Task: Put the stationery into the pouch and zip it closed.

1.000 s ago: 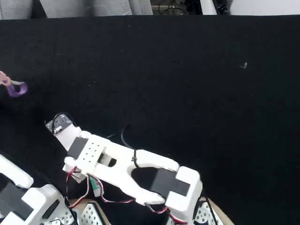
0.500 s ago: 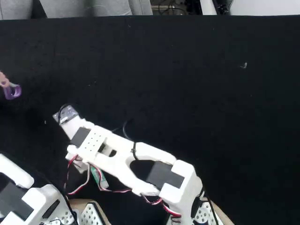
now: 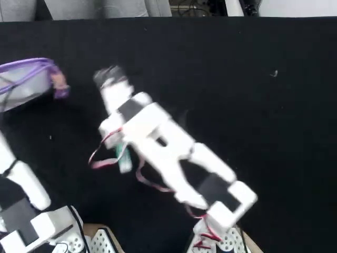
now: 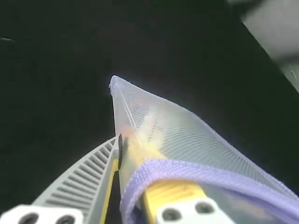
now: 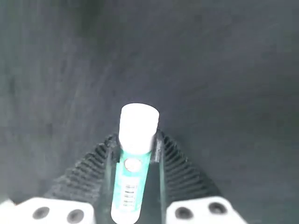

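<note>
the right gripper [image 5: 135,142] is clamped on a teal glue stick with a white cap [image 5: 136,122], and the cap end pokes out past the fingertips. the left gripper [image 4: 122,156] pinches one wall of the translucent mesh pouch with a purple zip edge [image 4: 187,135], grey finger outside and yellow finger inside. it holds the pouch at the left side of the black table [image 3: 253,95], seemingly lifted off it. in the high view the right gripper is near the pouch but apart from it.

to do the insertion well, line the stick's long axis up with the opening. enter cap first, over the purple rim rather than into the mesh, and let go only once most of the body is inside. the left arm should hold the mouth wide and steady, since the soft wall looks likely to fold shut if nudged.
</note>
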